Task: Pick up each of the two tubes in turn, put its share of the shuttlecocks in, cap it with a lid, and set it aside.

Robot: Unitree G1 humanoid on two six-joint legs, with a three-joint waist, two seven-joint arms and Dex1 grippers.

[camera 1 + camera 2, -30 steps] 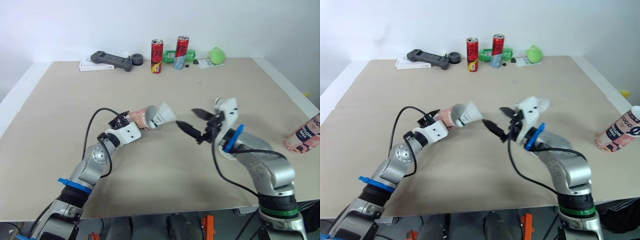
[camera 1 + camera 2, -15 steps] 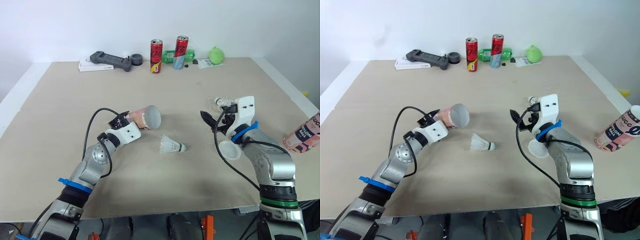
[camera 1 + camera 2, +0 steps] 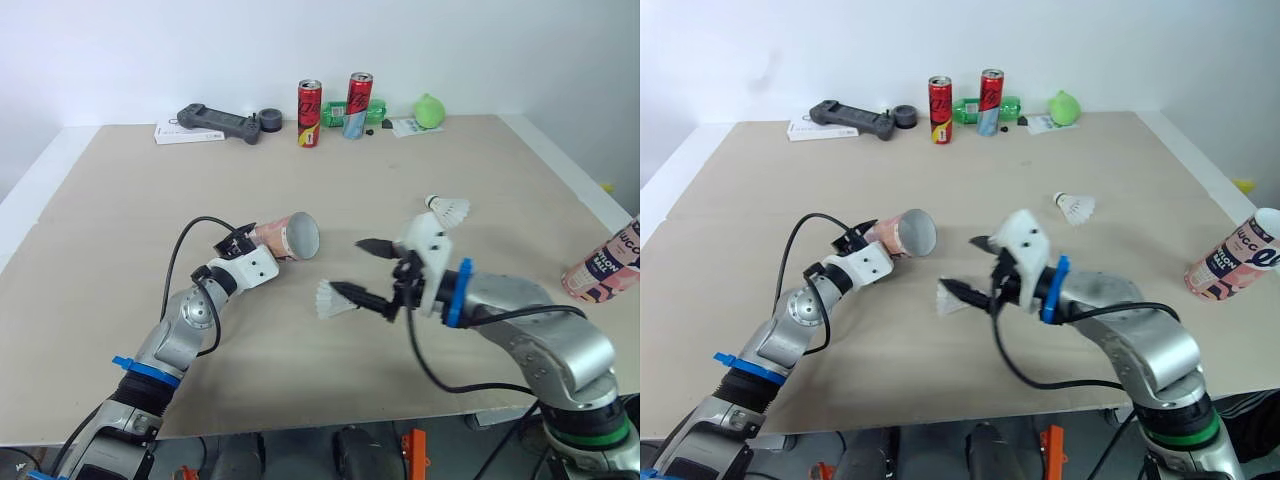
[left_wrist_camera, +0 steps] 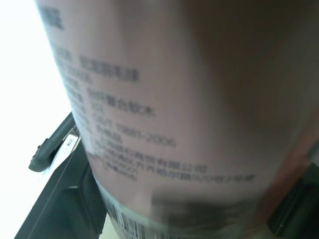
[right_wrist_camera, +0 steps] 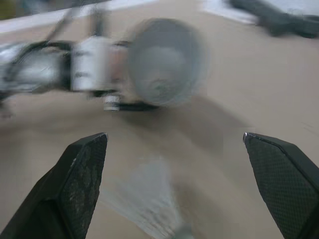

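Right claw [image 3: 350, 267] gapes wide over a loose shuttlecock [image 3: 328, 299], left claw [image 3: 258, 240] grips the open tube [image 3: 290, 236]; filling and capping it are yet to do

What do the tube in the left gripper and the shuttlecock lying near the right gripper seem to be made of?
The tube looks like cardboard under a glossy pink printed wrap: small text shows on its side. The shuttlecock has a white matte skirt, feather or plastic; I cannot tell which.

On the table [image 3: 120, 230]: near shuttlecock [image 3: 326, 298]; far shuttlecock [image 3: 448, 210]; red can [image 3: 310, 100]; controller [image 3: 215, 122].
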